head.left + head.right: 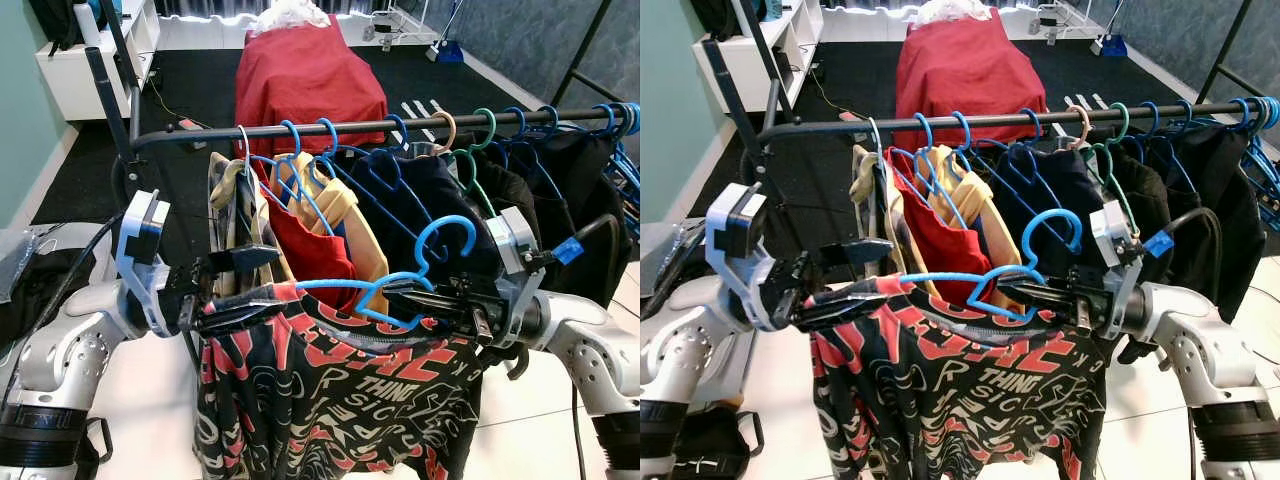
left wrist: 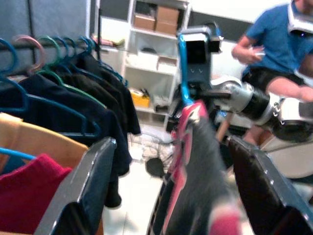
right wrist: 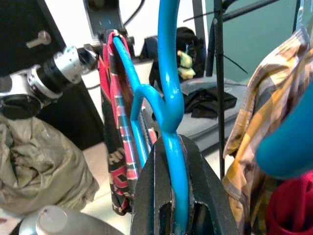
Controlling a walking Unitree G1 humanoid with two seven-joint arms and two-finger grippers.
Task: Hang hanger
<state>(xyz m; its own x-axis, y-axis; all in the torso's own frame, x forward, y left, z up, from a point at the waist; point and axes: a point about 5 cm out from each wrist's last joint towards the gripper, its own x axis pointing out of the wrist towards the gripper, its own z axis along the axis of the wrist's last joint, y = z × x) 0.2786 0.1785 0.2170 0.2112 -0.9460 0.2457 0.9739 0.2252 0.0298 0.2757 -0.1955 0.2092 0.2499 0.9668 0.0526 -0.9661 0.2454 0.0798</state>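
Observation:
A blue hanger carries a black shirt with red and white print, held level in front of the black clothes rail. My right gripper is shut on the hanger's neck just below its hook; the right wrist view shows the blue hanger clamped between the fingers. My left gripper is at the shirt's left shoulder, with the cloth passing between its fingers. In the left wrist view those fingers stand wide apart around the cloth. The hook sits below the rail, apart from it.
Several garments on blue, green and pink hangers crowd the rail, among them a red top and dark clothes. Beyond it stands a red-covered bed, with a white shelf at the far left. A person in a blue shirt is nearby.

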